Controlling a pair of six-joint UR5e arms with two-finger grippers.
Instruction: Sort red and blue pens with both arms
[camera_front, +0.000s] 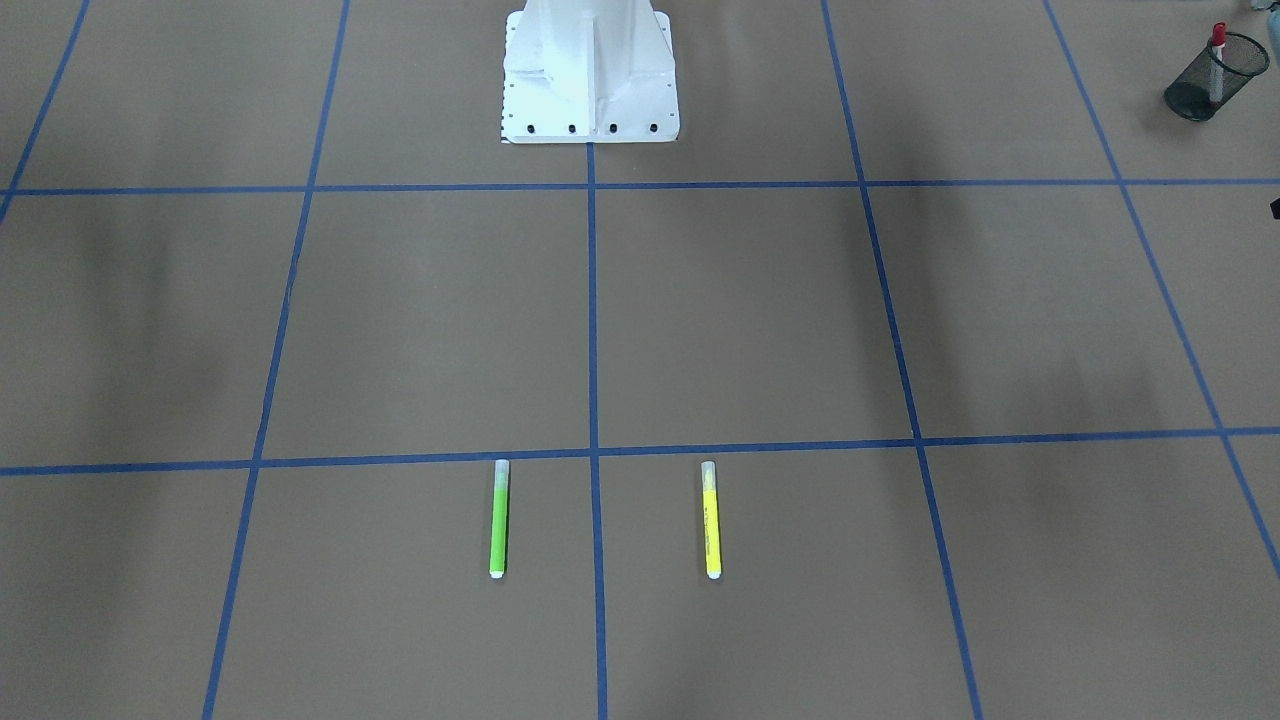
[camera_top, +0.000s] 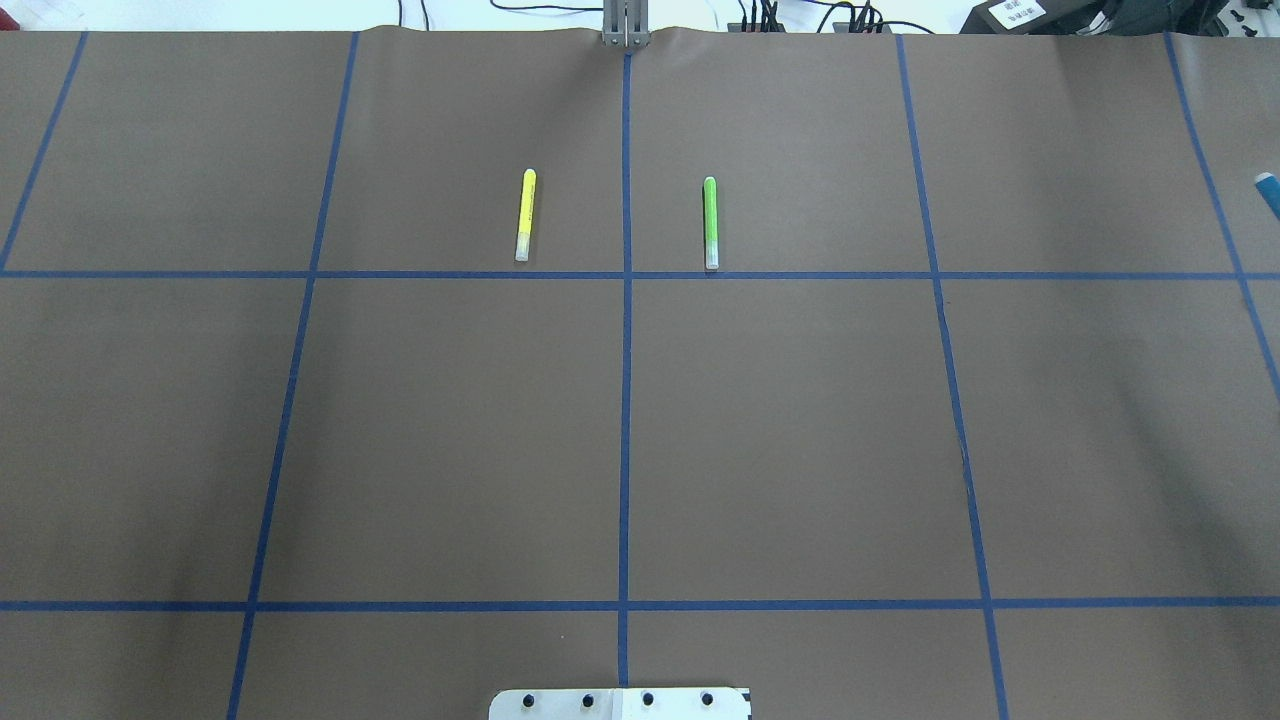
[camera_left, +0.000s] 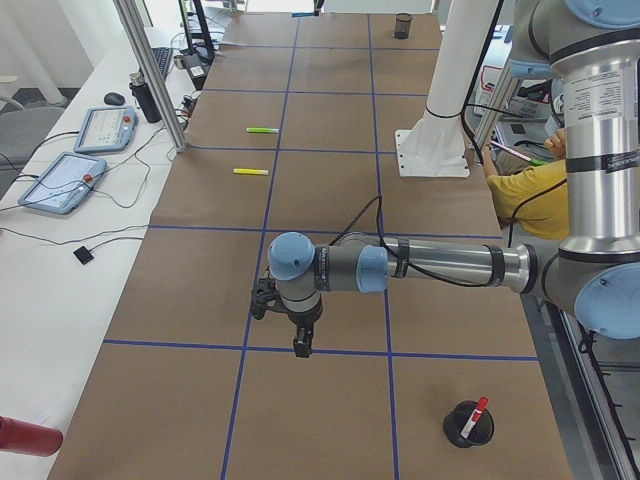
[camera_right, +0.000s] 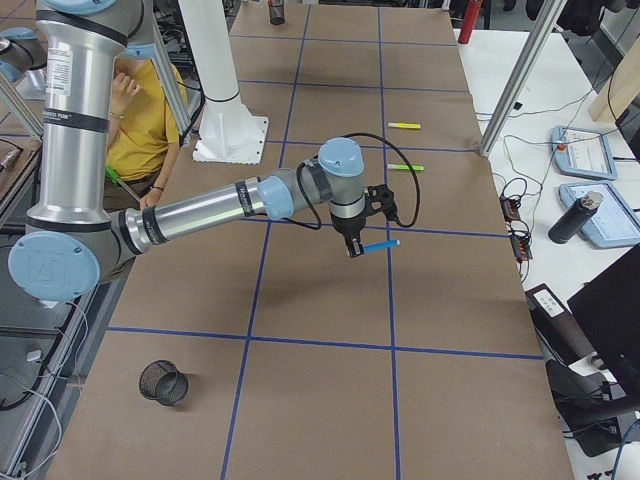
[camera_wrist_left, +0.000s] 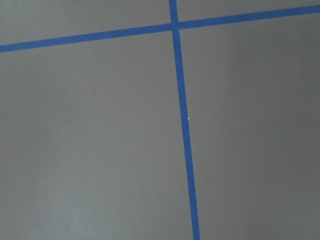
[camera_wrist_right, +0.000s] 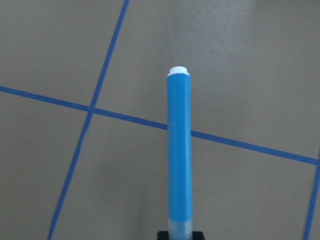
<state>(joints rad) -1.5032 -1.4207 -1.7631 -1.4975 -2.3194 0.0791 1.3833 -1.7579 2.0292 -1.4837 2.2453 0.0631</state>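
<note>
The red pen (camera_left: 476, 412) stands in a black mesh cup (camera_left: 468, 424) near the table's left end, red cap up; the front view shows the same red pen (camera_front: 1217, 42) in that cup (camera_front: 1213, 80). My left gripper (camera_left: 300, 343) hangs low over bare table away from the cup; it is open. The blue pen (camera_wrist_right: 179, 150) lies level in my right gripper (camera_right: 352, 248), which is shut on its clear-capped end, above the table. In the right side view the blue pen (camera_right: 379, 244) sticks out sideways. Only the blue pen's tip (camera_top: 1268, 192) shows overhead.
A lime-green marker (camera_top: 710, 222) and a yellow marker (camera_top: 525, 215) lie parallel at the table's far middle. An empty mesh cup (camera_right: 163, 382) stands near the right end. The white pedestal base (camera_front: 590, 80) is at the robot's edge. A seated person (camera_right: 140, 120) is behind the robot.
</note>
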